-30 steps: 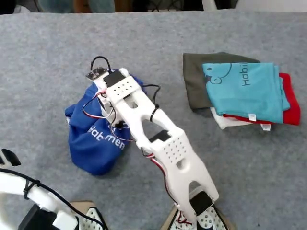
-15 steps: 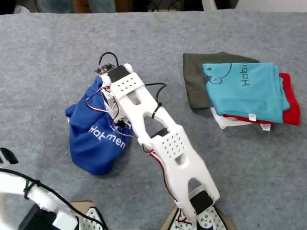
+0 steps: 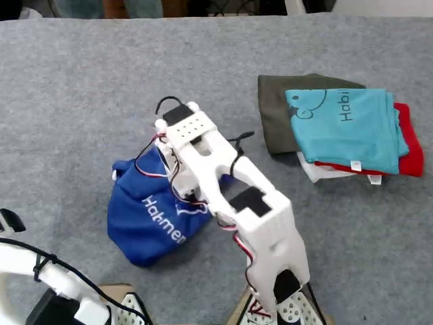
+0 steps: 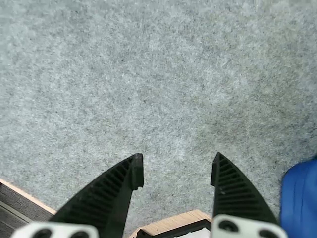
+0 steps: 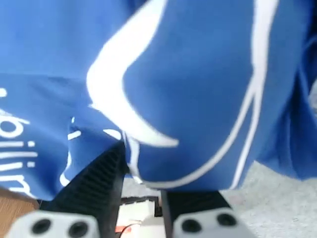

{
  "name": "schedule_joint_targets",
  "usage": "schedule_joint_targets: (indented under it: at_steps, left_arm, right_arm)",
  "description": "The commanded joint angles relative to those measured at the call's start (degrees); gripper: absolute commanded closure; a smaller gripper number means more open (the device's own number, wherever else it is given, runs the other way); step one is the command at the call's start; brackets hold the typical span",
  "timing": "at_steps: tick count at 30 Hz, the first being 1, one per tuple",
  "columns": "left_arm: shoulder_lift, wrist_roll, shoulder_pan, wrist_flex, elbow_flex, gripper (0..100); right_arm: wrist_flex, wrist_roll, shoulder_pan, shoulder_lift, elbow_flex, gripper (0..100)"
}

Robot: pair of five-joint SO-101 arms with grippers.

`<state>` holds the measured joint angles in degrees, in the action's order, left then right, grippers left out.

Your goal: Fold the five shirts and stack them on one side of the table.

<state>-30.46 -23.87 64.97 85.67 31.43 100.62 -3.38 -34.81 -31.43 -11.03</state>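
A crumpled blue shirt [image 3: 149, 217] with white lettering lies left of the table's middle. My right arm [image 3: 203, 156] stretches over its right part, and its gripper [image 5: 136, 166] is shut on a fold of the blue shirt [image 5: 188, 89], which hangs close in front of the wrist camera. At the back right, a teal shirt [image 3: 345, 128] tops a folded stack over a red shirt [image 3: 409, 152], a white one [image 3: 318, 170] and an olive one [image 3: 274, 115]. My left gripper [image 4: 176, 166] is open over bare grey cloth near the front left corner, holding nothing.
A grey cloth [image 3: 81, 81] covers the table. The left arm [image 3: 30, 264] sits at the front left beside the arm bases [image 3: 277, 305]. A wooden edge [image 4: 171, 220] lies just under the left gripper. A corner of blue fabric [image 4: 299, 198] shows beside it.
My right arm has pulled back toward the front and right, dragging the blue shirt with it. The shirt has shifted right and nearer. The left arm and the stack have stayed put.
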Motion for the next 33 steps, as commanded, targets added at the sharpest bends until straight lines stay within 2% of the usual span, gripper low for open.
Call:
schedule_joint_targets:
  at_steps: [1, 7, 11, 15, 19, 26, 33]
  left_arm:
    - [-1.5, 0.0, -0.3, -0.4, -0.1, 76]
    - [-1.5, 0.0, 0.1, -0.4, -0.1, 76]
    - [-1.5, 0.0, 1.7, -0.6, 0.0, 76]
    - [-1.5, -0.2, 1.8, -0.9, 1.7, 76]
    - [-1.5, -0.1, 1.6, -0.9, 2.2, 76]
    - [-1.5, 0.0, 1.6, -0.9, 1.7, 76]
    - [-1.5, 0.0, 1.5, -0.9, 2.2, 76]
  right_arm:
    - [0.6, 0.0, -2.9, 6.4, 2.2, 98.5]
    - [0.6, 0.0, -3.8, 6.4, 1.4, 98.4]
    - [0.6, 0.0, -0.7, 6.5, 0.6, 98.1]
    - [0.6, 0.1, 2.5, 6.5, 0.6, 89.0]
    - [0.6, 5.4, 3.3, 7.7, 0.9, 82.4]
    - [0.6, 13.1, 3.5, 17.5, 0.5, 82.5]
    - [-0.6, 14.1, 8.5, 19.4, -12.8, 82.5]
